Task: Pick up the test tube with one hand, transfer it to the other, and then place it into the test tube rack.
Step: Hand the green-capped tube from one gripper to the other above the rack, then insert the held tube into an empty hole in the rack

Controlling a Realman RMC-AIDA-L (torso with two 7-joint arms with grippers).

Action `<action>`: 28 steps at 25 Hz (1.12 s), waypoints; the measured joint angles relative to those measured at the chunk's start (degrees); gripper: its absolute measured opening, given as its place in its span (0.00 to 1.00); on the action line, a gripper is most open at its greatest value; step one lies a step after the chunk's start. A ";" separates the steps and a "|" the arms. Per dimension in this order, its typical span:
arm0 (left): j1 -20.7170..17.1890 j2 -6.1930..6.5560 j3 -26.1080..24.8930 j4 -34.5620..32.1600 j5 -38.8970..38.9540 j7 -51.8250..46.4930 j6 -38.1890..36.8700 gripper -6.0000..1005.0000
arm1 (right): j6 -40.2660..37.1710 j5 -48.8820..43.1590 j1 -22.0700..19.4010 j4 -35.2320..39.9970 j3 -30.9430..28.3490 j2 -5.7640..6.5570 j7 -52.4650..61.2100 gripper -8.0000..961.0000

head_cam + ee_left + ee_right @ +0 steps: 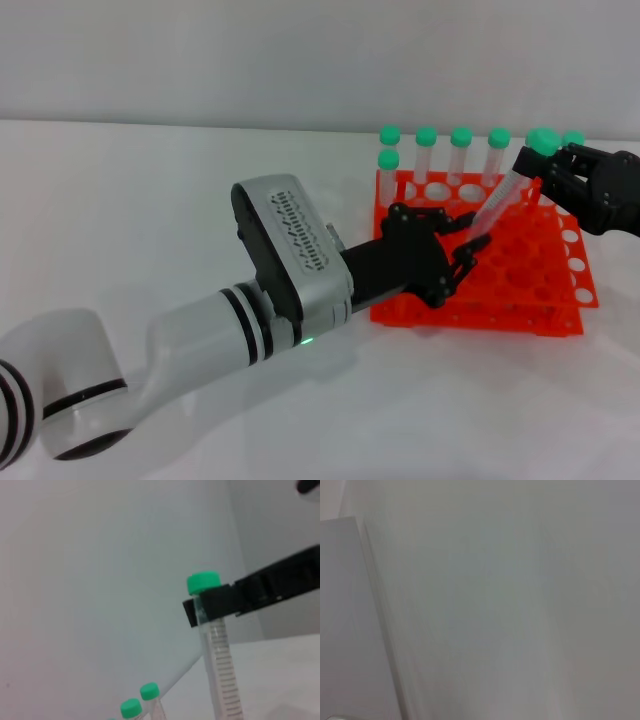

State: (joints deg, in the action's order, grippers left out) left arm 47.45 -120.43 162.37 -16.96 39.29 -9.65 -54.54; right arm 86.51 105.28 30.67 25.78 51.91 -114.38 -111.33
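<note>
The test tube (497, 205), clear with a green cap, hangs tilted above the orange test tube rack (540, 290). My right gripper (535, 160), black, comes in from the right and is shut on the tube just below its cap. The left wrist view shows this grip: a black finger (220, 602) clamps the tube (220, 655) under the green cap. My left gripper (465, 245), a black claw on the white arm, is over the rack with its fingers shut on the tube's lower end. The right wrist view shows only blank pale surfaces.
Several other green-capped tubes (461, 137) stand upright in the rack's back row, one more (388, 160) at its back left corner. Two of them show in the left wrist view (149, 691). The rack sits on a white table (150, 200) before a pale wall.
</note>
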 joint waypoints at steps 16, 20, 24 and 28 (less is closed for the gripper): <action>-15.24 -0.11 -12.41 -5.01 0.80 13.11 -1.52 0.57 | -2.84 1.42 1.43 -0.71 -4.52 -1.13 -5.84 0.21; -23.02 -0.02 -16.58 -6.15 4.21 15.06 -4.33 0.65 | -6.67 1.81 5.34 -3.47 -4.22 -1.35 -9.01 0.21; -27.52 0.23 -16.83 -5.00 12.65 14.54 -8.62 0.77 | -9.94 1.85 9.41 -6.04 -1.89 -1.47 -12.86 0.21; -29.73 0.29 -16.88 -2.63 17.88 11.73 -13.05 0.88 | -14.56 1.84 11.58 -6.29 2.92 -1.55 -13.43 0.21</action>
State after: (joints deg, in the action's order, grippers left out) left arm 17.72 -120.15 145.49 -19.59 57.17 2.08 -67.59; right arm 71.96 107.12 42.25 19.49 54.82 -115.92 -124.76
